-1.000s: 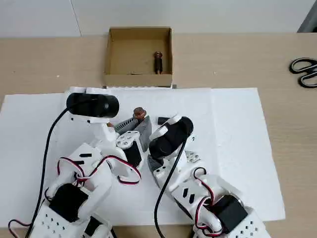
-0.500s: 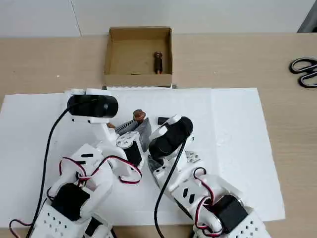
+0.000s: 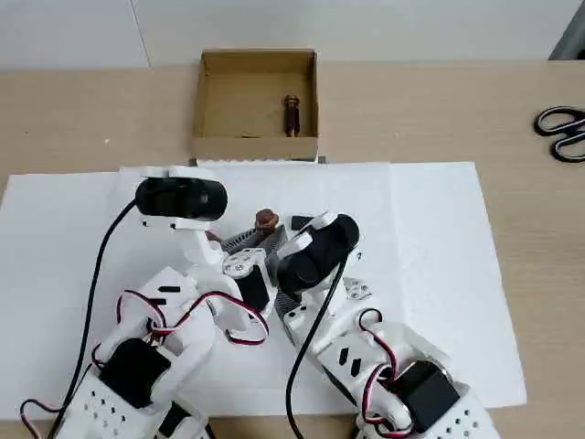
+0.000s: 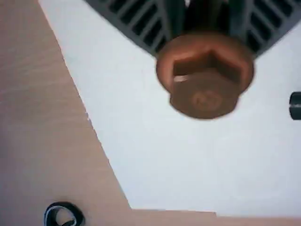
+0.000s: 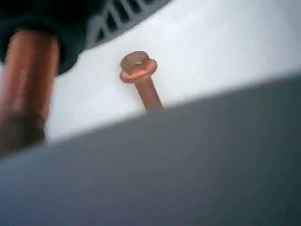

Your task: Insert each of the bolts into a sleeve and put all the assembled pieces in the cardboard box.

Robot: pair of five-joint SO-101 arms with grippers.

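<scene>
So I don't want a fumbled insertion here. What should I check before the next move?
1. Left gripper holds the bolt: ok, shut on it.
2. Small black piece, perhaps a sleeve, lined up with that bolt: cannot tell; it sits close beside the bolt's head.
3. Cardboard box has room: ok, one assembled piece inside.
4. Second bolt waiting on the white sheet: ok.
5. Scissors well away from the work: ok.
</scene>
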